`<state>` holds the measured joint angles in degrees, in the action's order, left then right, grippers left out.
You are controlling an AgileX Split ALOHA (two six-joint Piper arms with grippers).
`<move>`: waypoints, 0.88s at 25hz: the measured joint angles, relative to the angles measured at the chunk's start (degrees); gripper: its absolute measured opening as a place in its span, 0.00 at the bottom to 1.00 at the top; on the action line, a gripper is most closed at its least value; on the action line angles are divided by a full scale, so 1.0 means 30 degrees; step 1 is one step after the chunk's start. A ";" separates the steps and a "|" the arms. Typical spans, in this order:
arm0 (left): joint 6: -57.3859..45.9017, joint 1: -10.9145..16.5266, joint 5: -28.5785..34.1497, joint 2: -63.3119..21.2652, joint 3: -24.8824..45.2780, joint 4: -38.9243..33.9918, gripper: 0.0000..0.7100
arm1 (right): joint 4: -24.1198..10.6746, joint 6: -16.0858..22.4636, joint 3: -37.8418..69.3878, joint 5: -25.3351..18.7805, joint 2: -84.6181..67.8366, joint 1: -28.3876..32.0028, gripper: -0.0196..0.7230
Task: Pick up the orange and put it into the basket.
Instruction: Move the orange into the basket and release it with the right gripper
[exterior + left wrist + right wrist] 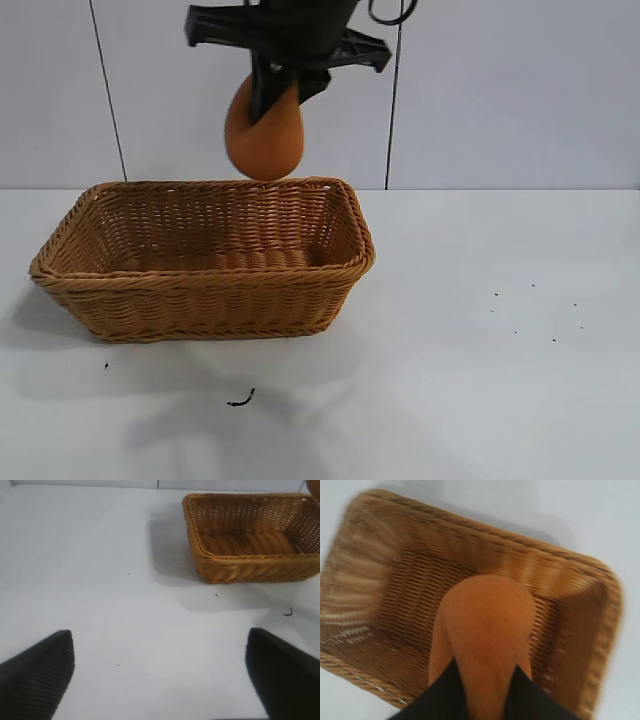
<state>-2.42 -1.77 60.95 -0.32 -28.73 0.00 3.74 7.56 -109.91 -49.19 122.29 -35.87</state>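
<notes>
the right end effector (272,95) is squeezing the orange (264,132) high above the basket (205,283) near its back rim, so letting go too early could bounce it out, while the left end effector (160,675) waits open over the tabletop (480,340).

Dull matte orange on the orange (266,135) at the upper middle of the exterior frame, darker and browner along its shaded left edge. Black on the right gripper (278,95) clamped on it. Below, the basket (205,285) shows tan-brown wicker in tight horizontal ribbing, its braided rim a shade lighter. The table (480,340) is plain white with scattered tiny black specks at right. In the left wrist frame's lower corners, the left gripper (160,672) is black and blurred smooth.
</notes>
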 joint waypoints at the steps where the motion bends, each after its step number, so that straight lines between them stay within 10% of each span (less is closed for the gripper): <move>1: 0.0000 0.0000 0.0000 0.0000 0.0000 0.0000 0.94 | 0.0000 0.0019 0.0000 0.0328 0.0363 -0.0267 0.10; 11: 0.0000 0.0000 0.0000 0.0000 0.0000 0.0000 0.94 | -0.1373 0.0876 0.0020 0.1835 0.3615 -0.0536 0.11; 18: 0.0000 0.0000 -0.0026 0.0000 0.0000 0.0000 0.94 | -0.1576 0.0853 -0.1657 -0.1009 0.3632 -0.0536 0.80; 22: 0.0000 0.0000 -0.0009 0.0000 0.0000 0.0000 0.94 | -0.2321 0.0853 -0.5105 -0.4465 0.3632 -0.0373 0.89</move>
<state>-2.42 -1.77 60.92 -0.32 -28.73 0.00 -3.22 10.12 -125.22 -62.58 133.19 -36.99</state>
